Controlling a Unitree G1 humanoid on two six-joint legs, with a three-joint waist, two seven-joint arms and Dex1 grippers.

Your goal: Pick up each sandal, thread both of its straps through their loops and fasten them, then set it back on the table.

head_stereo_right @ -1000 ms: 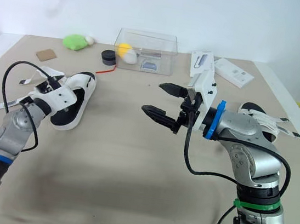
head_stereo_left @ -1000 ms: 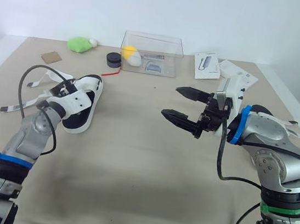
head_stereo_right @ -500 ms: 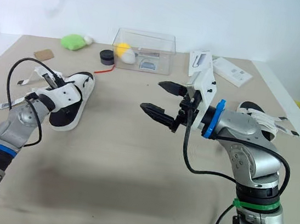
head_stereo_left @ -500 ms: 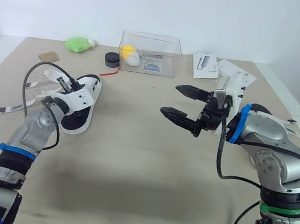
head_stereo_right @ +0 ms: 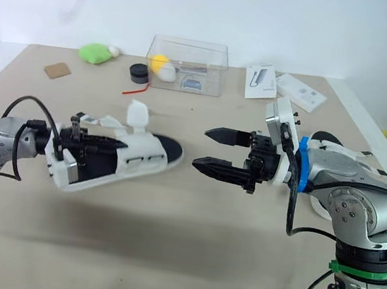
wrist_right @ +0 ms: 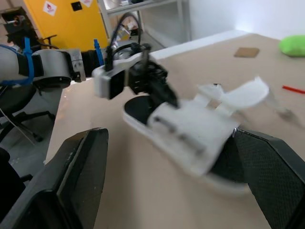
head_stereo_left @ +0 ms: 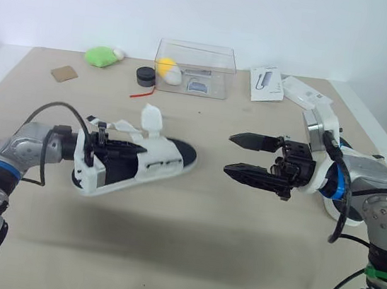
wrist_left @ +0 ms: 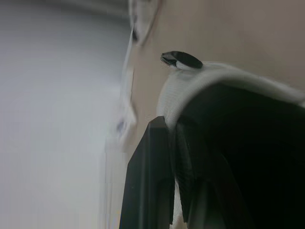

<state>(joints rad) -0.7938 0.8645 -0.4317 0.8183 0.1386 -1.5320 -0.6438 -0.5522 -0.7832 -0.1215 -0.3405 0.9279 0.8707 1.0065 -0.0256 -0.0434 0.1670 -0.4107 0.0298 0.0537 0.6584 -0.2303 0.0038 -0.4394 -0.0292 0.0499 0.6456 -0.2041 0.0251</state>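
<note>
Left claw [head_stereo_left: 95, 150] clamped on the upper band of the sandal [head_stereo_left: 149, 167], which is held clear of the worktop [head_stereo_left: 186, 257]. Toe faces the right claw [head_stereo_left: 229, 153], spread wide, near but apart. Loose strap [head_stereo_left: 152, 119] stands upright. Judgement: keep the sandal level and pinch the strap by its tip.

A lab: yellow cabinet [wrist_right: 62, 21] with warning stickers, metal shelving [wrist_right: 143, 7].

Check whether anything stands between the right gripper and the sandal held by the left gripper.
Nothing visible does. Open space above the table separates the right gripper, jaws open, from the sandal; the left gripper holds its upper band.
</note>
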